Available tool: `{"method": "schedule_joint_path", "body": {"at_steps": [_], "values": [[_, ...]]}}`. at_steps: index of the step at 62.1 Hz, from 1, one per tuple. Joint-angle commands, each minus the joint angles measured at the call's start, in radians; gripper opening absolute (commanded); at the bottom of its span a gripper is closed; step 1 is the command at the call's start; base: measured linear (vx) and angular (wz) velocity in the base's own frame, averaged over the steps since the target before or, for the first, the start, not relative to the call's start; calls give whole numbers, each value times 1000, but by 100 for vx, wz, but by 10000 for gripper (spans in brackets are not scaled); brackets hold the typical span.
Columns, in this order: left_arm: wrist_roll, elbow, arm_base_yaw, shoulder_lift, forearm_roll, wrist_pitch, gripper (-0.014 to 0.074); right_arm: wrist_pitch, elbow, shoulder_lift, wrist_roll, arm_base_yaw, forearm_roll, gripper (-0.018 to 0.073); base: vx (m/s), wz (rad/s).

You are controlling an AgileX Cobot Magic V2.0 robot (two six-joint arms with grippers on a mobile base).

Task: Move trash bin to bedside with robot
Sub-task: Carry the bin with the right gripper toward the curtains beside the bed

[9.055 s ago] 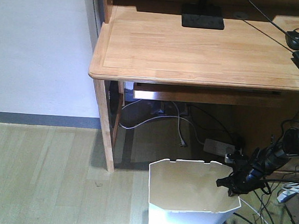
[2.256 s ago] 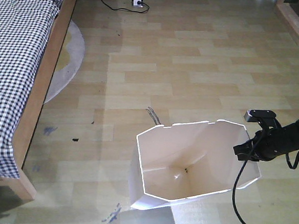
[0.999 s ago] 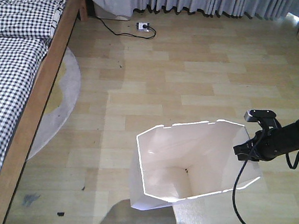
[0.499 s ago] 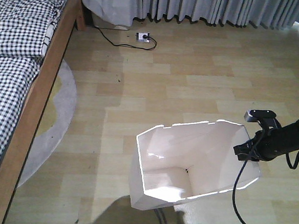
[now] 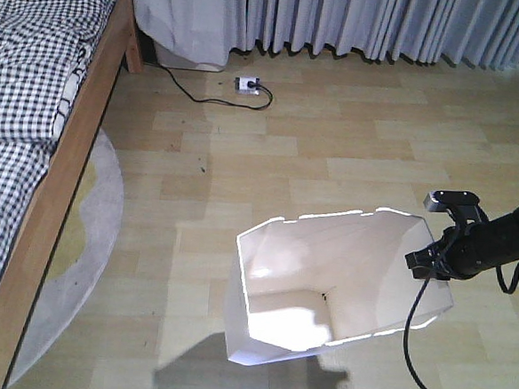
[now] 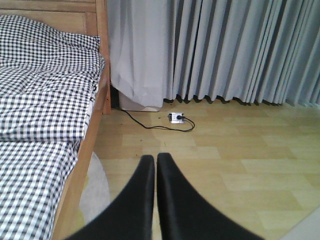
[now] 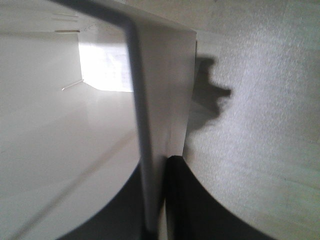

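Observation:
The white trash bin point(image 5: 276, 338) is held up off the wooden floor at lower centre of the front view, tilted, its cream inside showing. My right gripper point(image 5: 424, 262) is shut on the bin's right rim; in the right wrist view point(image 7: 159, 200) the bin wall point(image 7: 165, 90) sits pinched between the two black fingers. The bed point(image 5: 36, 72) with checked bedding and a light wooden frame runs along the left, apart from the bin. It also shows in the left wrist view point(image 6: 45, 115). My left gripper point(image 6: 155, 162) is shut and empty, held above the floor near the bed frame.
Grey curtains point(image 5: 360, 23) hang along the far wall. A white power strip point(image 5: 247, 86) with a black cable lies on the floor below them. A round pale rug point(image 5: 85, 262) lies beside the bed. A black cable point(image 5: 414, 348) trails from my right arm.
The view has swung from the desk to the bed and then moved forward along it toward the curtains. The bin stays in my right gripper at the same place in view.

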Motion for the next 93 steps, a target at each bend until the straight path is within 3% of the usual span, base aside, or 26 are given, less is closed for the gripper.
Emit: {"method": "schedule_joint_path", "body": {"at_steps": [1, 93], "values": [[-6, 12, 1, -14, -4, -69, -6, 125, -19, -73, 13, -2, 88, -5, 33, 1], [-6, 12, 1, -14, -4, -69, -6, 125, -19, -73, 13, -2, 88, -5, 25, 1]]}}
